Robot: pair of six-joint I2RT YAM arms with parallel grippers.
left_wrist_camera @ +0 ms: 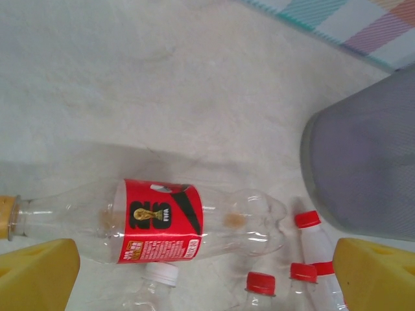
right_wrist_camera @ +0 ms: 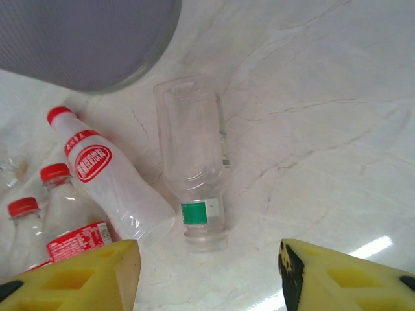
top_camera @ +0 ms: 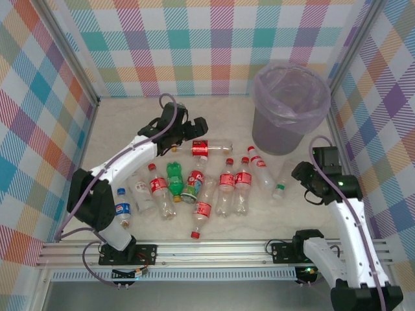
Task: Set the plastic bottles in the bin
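Red-labelled clear bottle [left_wrist_camera: 162, 223] lies on its side across the pale marbled tabletop [top_camera: 123, 123], neck left and base toward the grey, lilac-lined bin [top_camera: 288, 107], before the left gripper [left_wrist_camera: 206, 253], whose fingers are wide apart and empty. Other bottles [top_camera: 227, 184] crowd just nearer the arm bases. The right gripper [right_wrist_camera: 209, 259], narrower but also empty, hangs over a green-banded clear bottle [right_wrist_camera: 194, 155] whose base points at the bin, and pastel checked walls [top_camera: 214, 45] enclose the table.

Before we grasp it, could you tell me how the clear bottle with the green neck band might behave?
The clear bottle looks empty and see-through, so it is probably light. Its thin-looking walls would likely dent under a squeeze. Lying on its side on the smooth table, it may roll or skid if nudged.
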